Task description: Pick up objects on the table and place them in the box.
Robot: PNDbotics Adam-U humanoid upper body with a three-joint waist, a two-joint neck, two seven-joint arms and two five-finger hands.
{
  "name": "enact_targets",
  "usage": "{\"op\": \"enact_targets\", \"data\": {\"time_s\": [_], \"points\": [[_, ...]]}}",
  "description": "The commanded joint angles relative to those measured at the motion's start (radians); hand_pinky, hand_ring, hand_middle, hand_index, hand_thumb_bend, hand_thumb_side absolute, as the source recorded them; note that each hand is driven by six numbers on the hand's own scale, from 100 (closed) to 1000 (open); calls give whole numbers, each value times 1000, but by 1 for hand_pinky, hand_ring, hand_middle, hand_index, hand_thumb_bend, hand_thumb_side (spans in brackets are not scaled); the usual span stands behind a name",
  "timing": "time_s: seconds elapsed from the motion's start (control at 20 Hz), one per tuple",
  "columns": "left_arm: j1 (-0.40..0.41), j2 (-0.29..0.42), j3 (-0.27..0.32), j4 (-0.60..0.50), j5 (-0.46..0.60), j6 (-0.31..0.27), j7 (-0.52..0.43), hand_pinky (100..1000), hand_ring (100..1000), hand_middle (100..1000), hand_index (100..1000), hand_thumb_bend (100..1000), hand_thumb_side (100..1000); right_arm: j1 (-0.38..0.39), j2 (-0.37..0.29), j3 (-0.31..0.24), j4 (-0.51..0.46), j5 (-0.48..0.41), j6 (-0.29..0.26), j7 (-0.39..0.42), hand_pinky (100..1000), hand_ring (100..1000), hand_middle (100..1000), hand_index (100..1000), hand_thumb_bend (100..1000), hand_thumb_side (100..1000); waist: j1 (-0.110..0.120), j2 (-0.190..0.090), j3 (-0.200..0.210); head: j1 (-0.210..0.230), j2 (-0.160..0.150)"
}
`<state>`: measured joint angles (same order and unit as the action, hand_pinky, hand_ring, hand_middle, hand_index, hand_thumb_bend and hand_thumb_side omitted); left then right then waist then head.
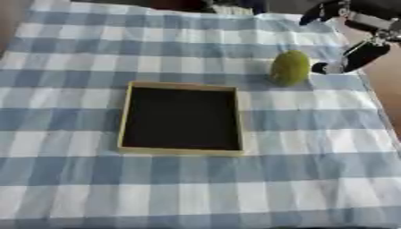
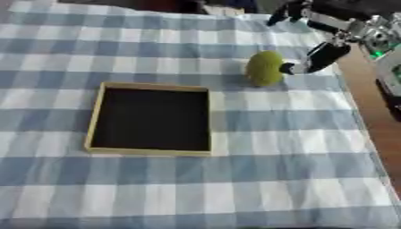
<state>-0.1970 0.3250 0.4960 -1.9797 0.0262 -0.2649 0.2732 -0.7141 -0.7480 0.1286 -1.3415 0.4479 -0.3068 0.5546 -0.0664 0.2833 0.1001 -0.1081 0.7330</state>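
A green oval fruit-like object (image 1: 290, 67) stands on the blue-and-white checked cloth, just beyond the box's far right corner. The box (image 1: 125, 116) is a shallow rectangular tray with a pale wooden rim and a black floor, with nothing inside. My right hand (image 2: 322, 54) comes in from the upper right. Its fingers are spread open, and a fingertip (image 2: 288, 68) sits right beside the fruit's right side; other fingers (image 2: 282, 13) reach out higher up, above the cloth. Whether the fingertip touches the fruit I cannot tell. My left hand shows in neither view.
The checked cloth (image 1: 196, 188) covers the table. Its right edge (image 2: 364, 116) runs down the right side, with brown floor beyond. Dark shapes lie past the table's far edge.
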Motion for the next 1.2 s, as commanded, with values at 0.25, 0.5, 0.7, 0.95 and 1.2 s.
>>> {"op": "enact_targets", "data": {"time_s": [0.25, 0.5, 0.7, 0.95, 1.2], "points": [[-11, 22, 2, -20, 5, 1, -4, 634, 518, 700, 821, 100, 520, -35, 0, 2, 62, -15, 30, 17, 863, 913, 857, 869, 347, 100, 3, -15, 3, -3, -9], [-12, 20, 2, -20, 6, 1, -5, 634, 518, 701, 821, 100, 521, -55, 22, 8, 96, -35, 49, 35, 846, 908, 857, 878, 299, 100, 5, -13, 4, -5, -9], [-13, 18, 1, -20, 7, 1, -6, 634, 517, 701, 821, 100, 523, -72, 39, 14, 127, -28, 57, 61, 823, 898, 864, 902, 265, 100, 6, -10, 6, -7, -11], [-14, 15, 2, -20, 8, 2, -7, 634, 517, 702, 821, 100, 526, -91, 52, 15, 177, 14, 53, 87, 826, 904, 876, 919, 252, 100, 6, -7, 8, -7, -12], [-15, 13, 2, -20, 9, 3, -8, 634, 517, 702, 821, 100, 527, -109, 65, 16, 226, 60, 37, 95, 828, 908, 885, 922, 251, 100, 6, -5, 9, -8, -13]]}}
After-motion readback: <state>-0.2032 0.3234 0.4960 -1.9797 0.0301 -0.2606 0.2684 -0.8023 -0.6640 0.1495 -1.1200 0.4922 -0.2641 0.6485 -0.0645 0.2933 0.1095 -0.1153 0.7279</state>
